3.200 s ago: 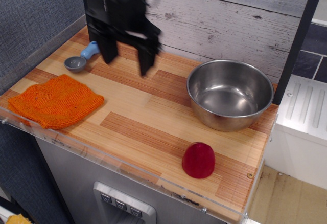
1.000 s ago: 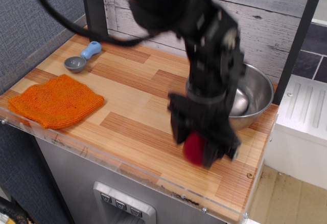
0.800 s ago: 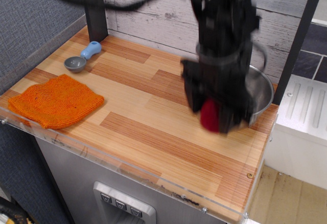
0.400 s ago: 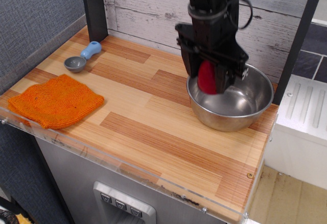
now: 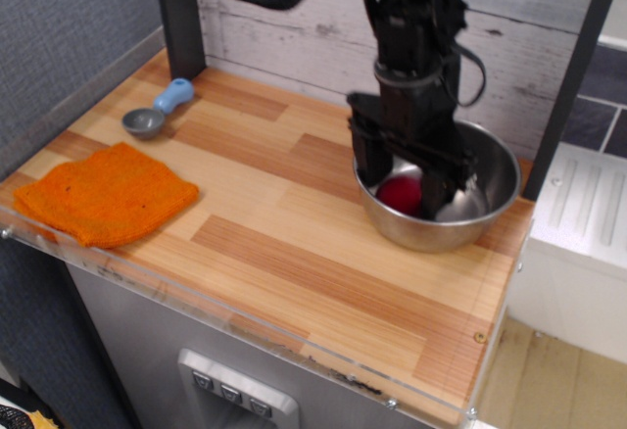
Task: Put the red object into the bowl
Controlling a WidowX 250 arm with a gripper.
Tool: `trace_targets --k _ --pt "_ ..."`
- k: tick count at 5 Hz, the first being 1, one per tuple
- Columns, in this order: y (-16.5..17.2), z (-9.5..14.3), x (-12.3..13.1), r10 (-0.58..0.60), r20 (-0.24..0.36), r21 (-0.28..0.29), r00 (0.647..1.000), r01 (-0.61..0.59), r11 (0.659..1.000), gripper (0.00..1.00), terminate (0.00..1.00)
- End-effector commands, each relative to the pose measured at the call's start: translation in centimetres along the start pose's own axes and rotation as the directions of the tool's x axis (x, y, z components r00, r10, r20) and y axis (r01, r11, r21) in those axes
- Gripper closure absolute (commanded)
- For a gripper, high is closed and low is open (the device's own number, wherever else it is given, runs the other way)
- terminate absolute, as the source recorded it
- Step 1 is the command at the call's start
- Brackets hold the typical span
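Note:
The red object point(image 5: 400, 195), a small glossy dark-red lump, is inside the steel bowl point(image 5: 495, 155) at the right of the counter, low near its bottom. My gripper point(image 5: 403, 190) reaches down into the bowl from above. Its two black fingers point(image 5: 369, 160) stand on either side of the red object and appear closed on it. Whether the object touches the bowl's floor is hidden by the fingers and the near wall.
An orange knitted cloth point(image 5: 102, 192) lies at the front left. A small grey scoop with a light-blue handle point(image 5: 157, 111) sits at the back left. A dark post point(image 5: 178, 13) stands at the back left, a plank wall behind, and a white unit point(image 5: 578, 253) right of the counter edge.
My gripper closed on the red object at the front right of the counter, lifted it, carried it back over the bowl and has now lowered it inside the bowl.

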State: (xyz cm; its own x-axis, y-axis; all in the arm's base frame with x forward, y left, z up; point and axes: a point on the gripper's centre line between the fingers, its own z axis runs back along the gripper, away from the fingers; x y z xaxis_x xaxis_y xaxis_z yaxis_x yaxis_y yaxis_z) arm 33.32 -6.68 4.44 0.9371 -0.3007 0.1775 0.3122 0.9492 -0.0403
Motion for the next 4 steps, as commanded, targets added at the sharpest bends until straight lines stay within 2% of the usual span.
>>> trace_targets --k 1,2,3,4 --pt "2.2 7.4 -0.9 0.046 0.169 0.073 0.985 -0.059 0.996 0.00 0.00" --pt "4.8 10.3 -3.9 0.112 0.212 0.119 0.971 -0.139 0.983 0.00 0.00" --pt "6.5 9.6 -5.2 0.082 0.181 0.085 0.980 -0.099 0.991 0.00 0.00" --pt "6.7 7.7 -5.7 0.063 0.116 0.049 0.991 -0.069 0.996 0.00 0.00"
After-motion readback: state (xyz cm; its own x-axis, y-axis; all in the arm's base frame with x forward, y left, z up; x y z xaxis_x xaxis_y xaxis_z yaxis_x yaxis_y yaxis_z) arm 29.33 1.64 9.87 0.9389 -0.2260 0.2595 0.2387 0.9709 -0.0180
